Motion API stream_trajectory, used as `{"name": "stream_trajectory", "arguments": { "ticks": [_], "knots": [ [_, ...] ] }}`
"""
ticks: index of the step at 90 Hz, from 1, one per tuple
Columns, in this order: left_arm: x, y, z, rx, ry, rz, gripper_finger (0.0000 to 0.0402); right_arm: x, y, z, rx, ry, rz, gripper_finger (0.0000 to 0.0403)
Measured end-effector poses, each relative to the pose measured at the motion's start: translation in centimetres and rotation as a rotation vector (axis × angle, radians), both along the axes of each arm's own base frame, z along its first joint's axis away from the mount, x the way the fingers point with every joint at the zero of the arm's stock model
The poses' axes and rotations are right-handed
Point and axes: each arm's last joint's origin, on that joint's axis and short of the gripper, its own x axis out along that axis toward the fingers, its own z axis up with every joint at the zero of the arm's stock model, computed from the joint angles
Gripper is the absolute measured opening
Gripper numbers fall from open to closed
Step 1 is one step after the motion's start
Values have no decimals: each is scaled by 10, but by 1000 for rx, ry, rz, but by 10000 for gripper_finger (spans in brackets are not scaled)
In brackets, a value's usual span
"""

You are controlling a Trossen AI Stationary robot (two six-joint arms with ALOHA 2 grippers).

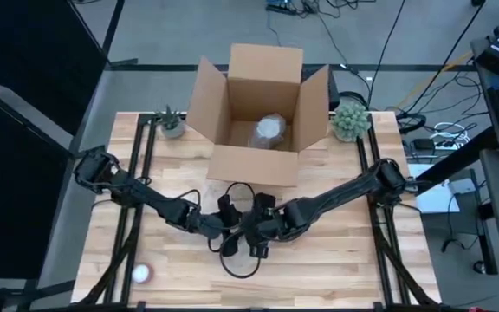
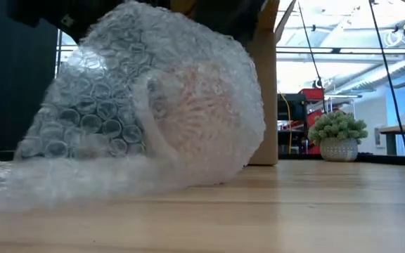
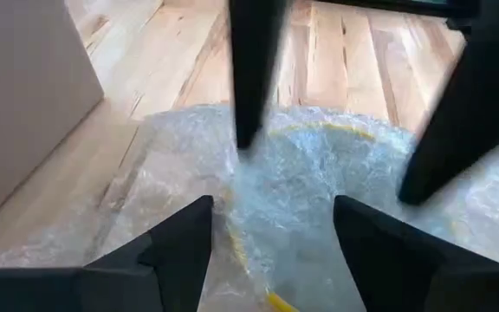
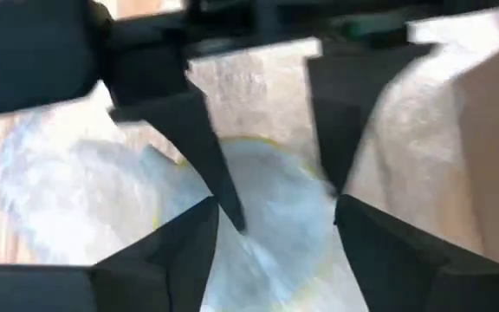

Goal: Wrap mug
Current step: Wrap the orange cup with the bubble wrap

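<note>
Both grippers are gathered over the mug (image 3: 319,186), which lies bundled in bubble wrap (image 2: 146,119) on the wooden table (image 1: 336,269), just in front of the open cardboard box (image 1: 258,113). In the low view the bundle is seen as a rounded, clouded mound resting on the tabletop, with a loose skirt of wrap spread flat beside it. A yellow rim is made out through the wrap in both wrist views.

The left gripper (image 3: 271,234) is held directly above the bundle with its fingers spread apart, one on each side of the wrapped mug; nothing is clamped between them. The right gripper (image 4: 275,234) is set opposite, its fingers likewise parted over the wrap, and the two grippers are seen nearly touching in the high view, with black cabling looped beneath them.

Inside the box a second bubble-wrapped item (image 1: 268,130) is seen. Two small potted plants are placed at the table's far corners, one spiky (image 1: 171,122) and one round and bushy (image 1: 350,120). A small white object (image 1: 141,274) lies near the left front edge of the table.
</note>
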Motion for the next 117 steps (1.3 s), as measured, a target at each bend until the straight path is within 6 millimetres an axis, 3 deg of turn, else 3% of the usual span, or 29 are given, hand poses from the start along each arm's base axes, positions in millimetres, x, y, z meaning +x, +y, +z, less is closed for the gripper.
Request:
{"name": "stream_trajectory", "arguments": {
  "ticks": [14,22,35,54,67,86,102,117],
  "knots": [
    [0,0,0,-1,-1,1,226,-16,-7,27,12,-24,-56,237],
    [0,0,0,-3,-1,1,226,-22,-12,27,-47,-5,-140,238],
    [0,0,0,-3,-3,2,226,-11,-17,2,-64,28,-192,238],
    [0,0,1,-3,-7,4,226,3,-14,-50,-28,126,-221,238],
    [0,0,1,-3,-8,4,226,10,-11,-68,-21,154,-211,238],
    [-5,-2,18,-29,-17,-34,226,9,-11,-73,-26,179,-194,238],
    [-24,-7,54,-53,32,-56,226,8,-11,-73,-26,191,-179,238],
    [-64,-4,63,-75,259,4,226,8,-10,-75,-34,199,-156,238]
  ]
}}
